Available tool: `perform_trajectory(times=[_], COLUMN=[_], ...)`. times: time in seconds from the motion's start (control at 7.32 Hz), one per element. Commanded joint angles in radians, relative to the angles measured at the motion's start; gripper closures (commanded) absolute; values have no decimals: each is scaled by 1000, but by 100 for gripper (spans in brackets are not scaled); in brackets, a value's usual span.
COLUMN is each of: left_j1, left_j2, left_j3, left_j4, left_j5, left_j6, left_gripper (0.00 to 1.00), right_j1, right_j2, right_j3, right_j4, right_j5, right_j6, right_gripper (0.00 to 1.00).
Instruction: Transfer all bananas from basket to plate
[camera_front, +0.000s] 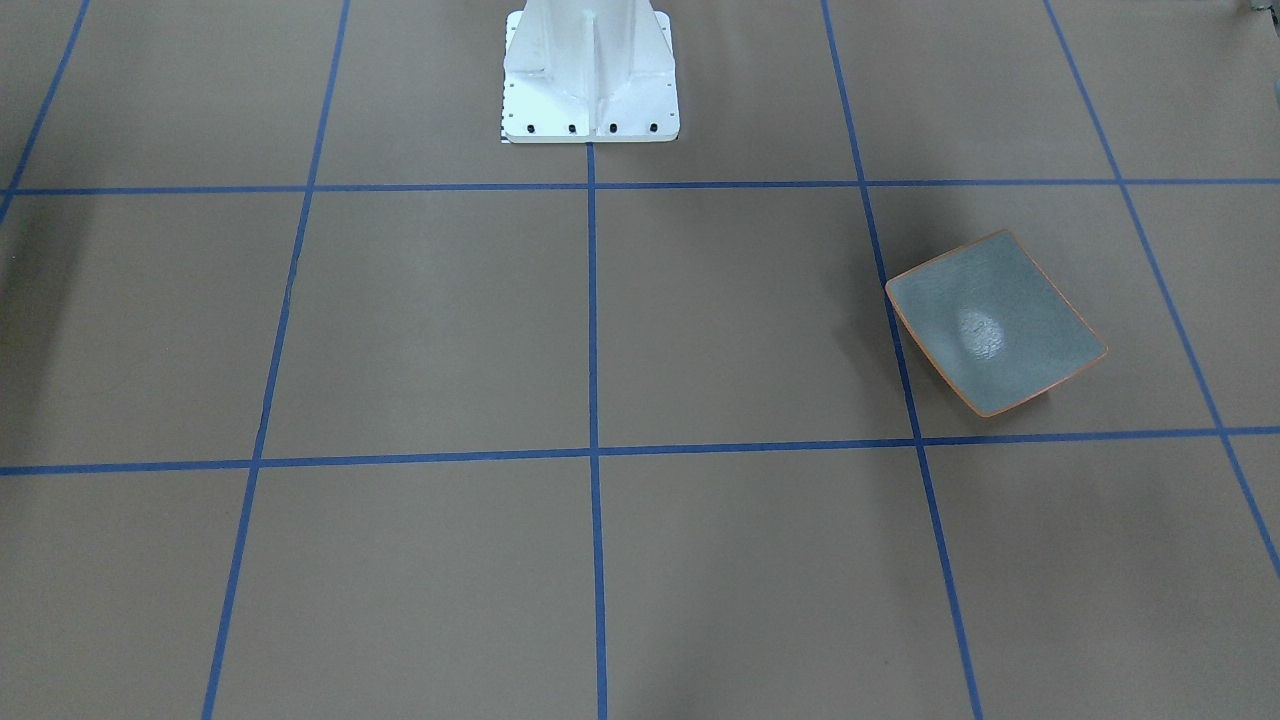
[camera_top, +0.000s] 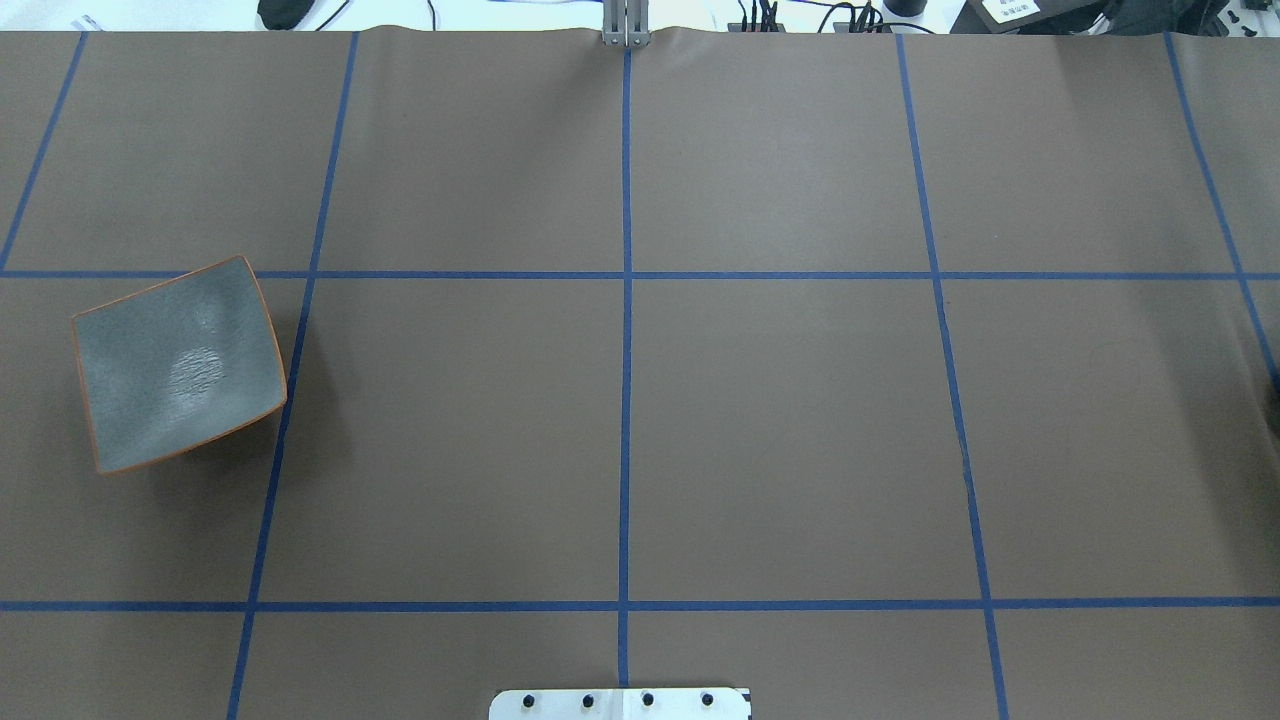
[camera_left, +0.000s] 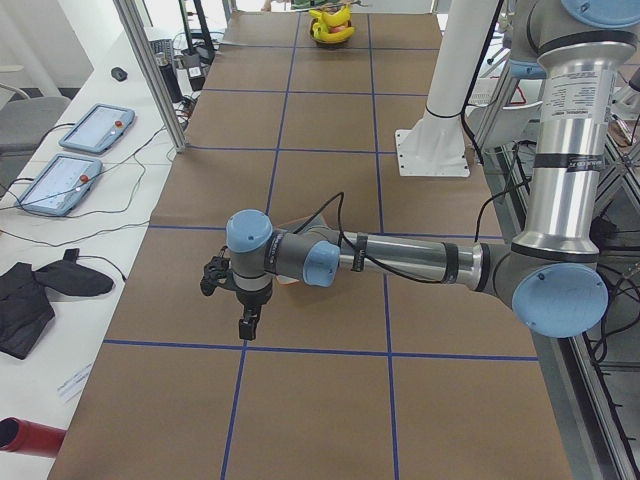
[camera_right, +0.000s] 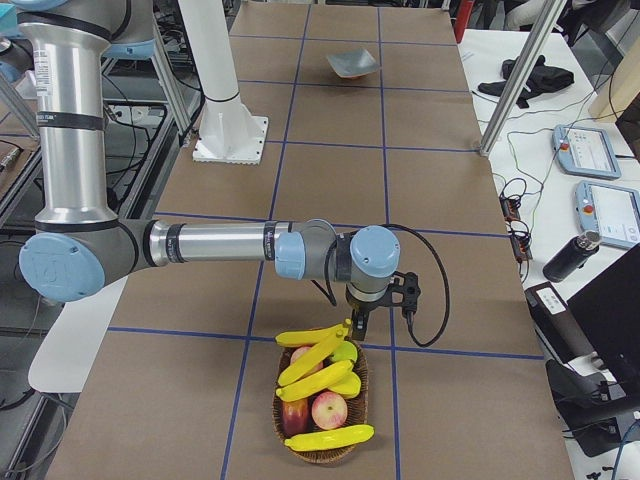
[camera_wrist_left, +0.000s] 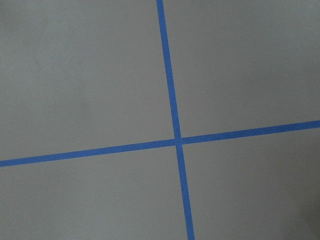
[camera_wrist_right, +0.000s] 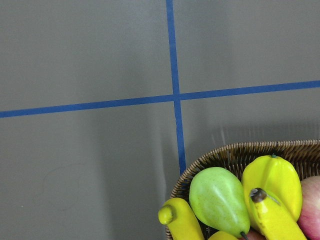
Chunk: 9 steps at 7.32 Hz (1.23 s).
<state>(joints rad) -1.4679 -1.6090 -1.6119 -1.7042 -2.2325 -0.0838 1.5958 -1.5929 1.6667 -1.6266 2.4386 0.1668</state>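
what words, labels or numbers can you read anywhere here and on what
None can be read in any view.
White label, top right of the overhead view: print too small to read.
Paper slip, lower left of the exterior left view: print blurred.
Plate and bananas: no markings show.

This is a robotics lab: brown paper with a blue tape grid (camera_top: 627, 450) covers the worktop (camera_top: 800, 440), and two teach pendants (camera_left: 97, 128) with cables lie on a white side desk (camera_left: 125, 200), upper left.
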Motion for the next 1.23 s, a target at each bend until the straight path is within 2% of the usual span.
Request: perform_trajectory(times=[0.0, 0.14, 0.41, 0.68, 1.09], left_j1=[1, 1, 1, 3, 3], left_j2=[1, 1, 1, 1, 0], left_j3=[6, 13, 23, 26, 26], left_j4=[-3, -14, -15, -17, -17], left_j5=[2, 2, 2, 2, 2], left_j6=[-2, -1, 1, 2, 2], left_gripper=[0, 0, 0, 0, 0], right_j1=[0, 0, 1, 3, 1], right_j2=[-53, -68, -135, -173, -185], right_j3=[-5, -2, 4, 31, 11], right_j4=[158, 178, 183, 186, 185], right_j5=[-10, -26, -21, -4, -7], right_j6=[1, -39, -345, -388, -469], right_gripper=[0, 0, 0, 0, 0])
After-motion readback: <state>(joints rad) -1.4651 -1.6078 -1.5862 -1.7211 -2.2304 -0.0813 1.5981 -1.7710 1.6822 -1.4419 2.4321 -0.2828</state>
